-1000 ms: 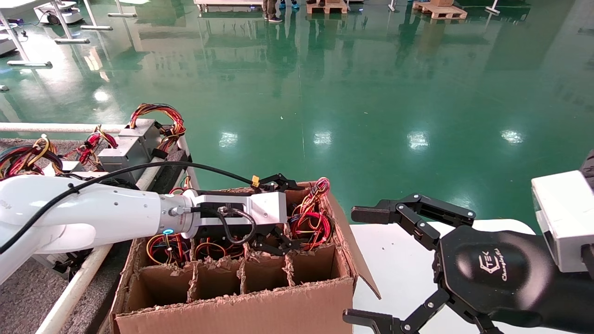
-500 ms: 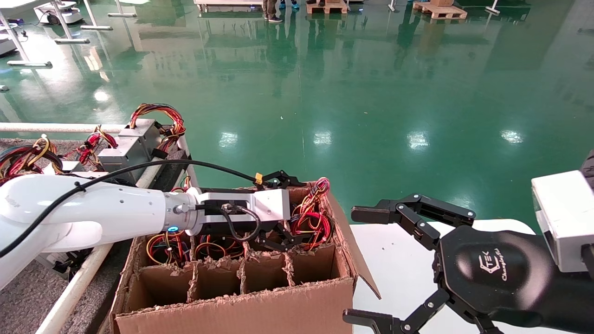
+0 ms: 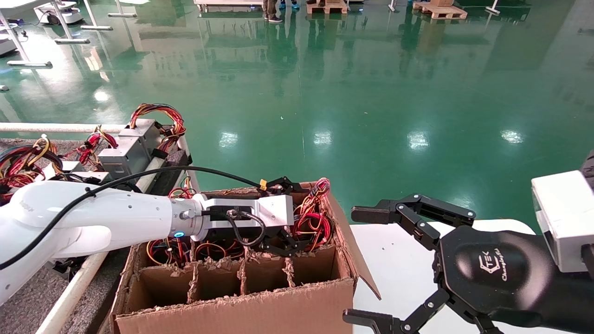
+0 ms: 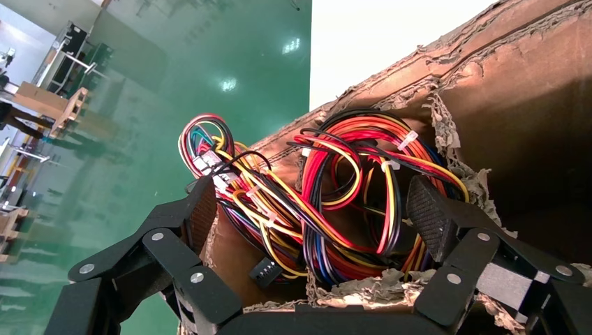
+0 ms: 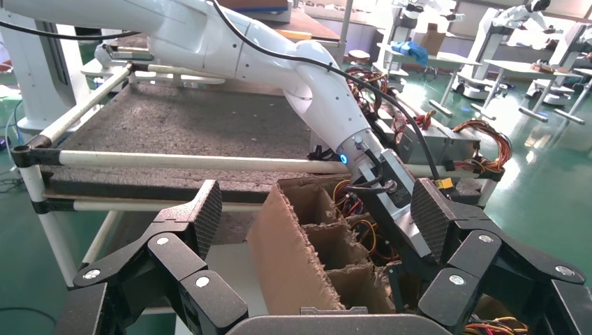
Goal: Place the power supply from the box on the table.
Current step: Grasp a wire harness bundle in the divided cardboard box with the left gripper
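Left hand (image 3: 290,215), fingers spread, has sunk lower around the power supply (image 3: 312,220) wires.

Bright, even overhead light fills the hall, and the glossy green floor (image 3: 371,93) throws back white glare spots and soft reflections. The cells of the box (image 3: 241,278) are partly in shadow, and the views are sharp.
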